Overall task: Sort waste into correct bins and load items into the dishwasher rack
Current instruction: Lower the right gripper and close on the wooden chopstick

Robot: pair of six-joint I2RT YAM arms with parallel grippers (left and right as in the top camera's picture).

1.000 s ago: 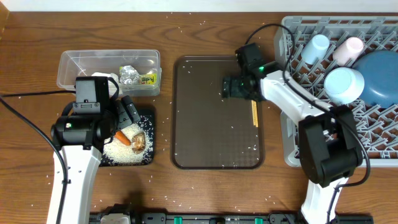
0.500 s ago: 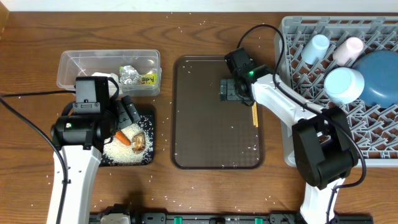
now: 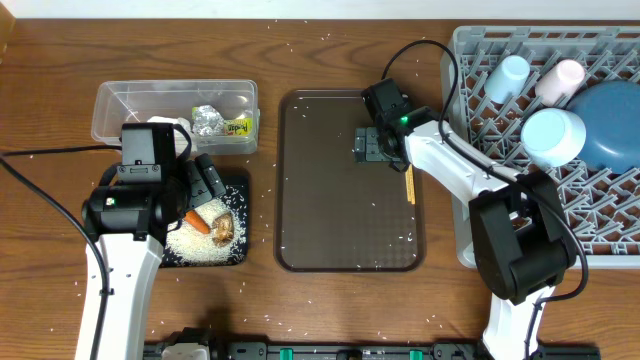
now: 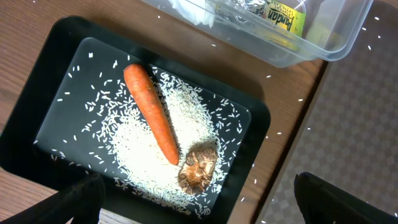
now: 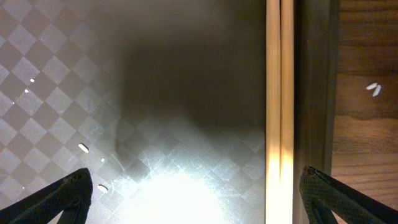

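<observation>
My left gripper hangs open and empty over the shallow black tray, which holds loose white rice, an orange carrot and a brown food lump. The clear tub holds crumpled foil, a yellow-green packet and a white napkin. My right gripper is open just above the brown serving tray. The wooden chopsticks lie along the tray's right edge, between its fingertips. The grey rack holds the dark-blue dish, a light-blue bowl and cups.
Stray rice grains dot the wooden table and the brown serving tray. A pink cup lies in the rack next to the light-blue one. The tub and black tray stand close together at the left.
My right gripper moved left along the brown tray's top right, then held still over the chopsticks' upper end. The left arm has not moved.
</observation>
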